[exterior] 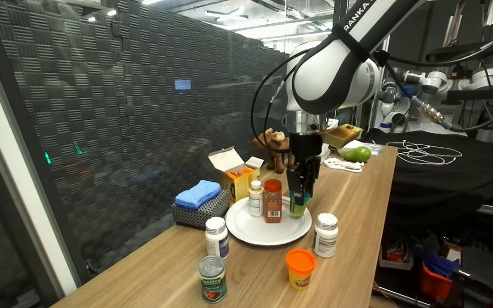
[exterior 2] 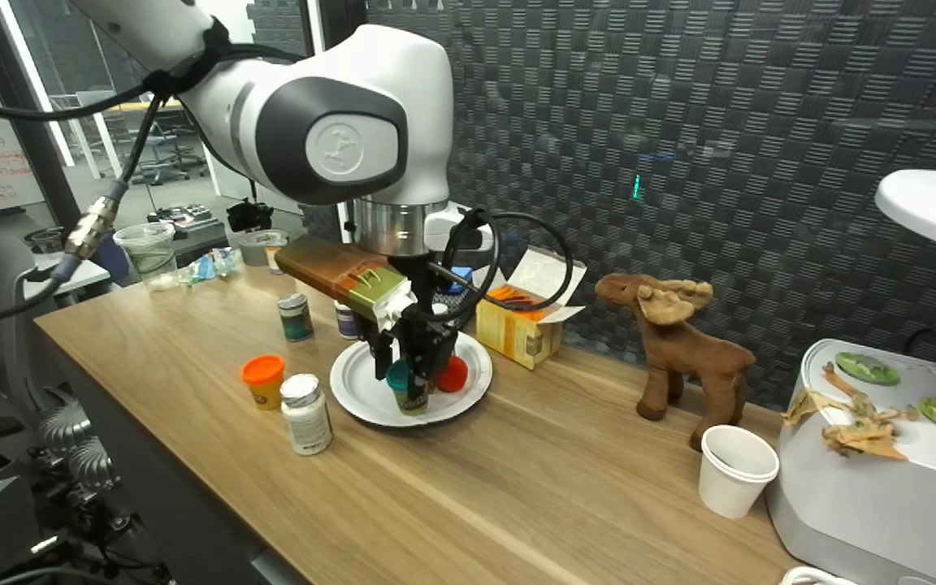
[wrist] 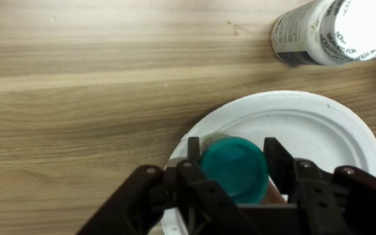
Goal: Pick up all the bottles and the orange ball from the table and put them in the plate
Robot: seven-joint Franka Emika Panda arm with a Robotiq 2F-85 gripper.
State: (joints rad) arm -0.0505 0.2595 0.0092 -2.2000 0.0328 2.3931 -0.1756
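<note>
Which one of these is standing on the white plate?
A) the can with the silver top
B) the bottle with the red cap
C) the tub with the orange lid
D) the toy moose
B: in an exterior view the bottle with the red cap stands upright on the white plate, beside a white-capped bottle.

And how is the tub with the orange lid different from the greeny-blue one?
The orange-lidded tub has a yellow body; the teal-lidded tub looks green underneath. The orange-lidded tub stands on the table; the teal-lidded tub is in the gripper, above or on the plate. Both are round, lidded tubs.
</note>
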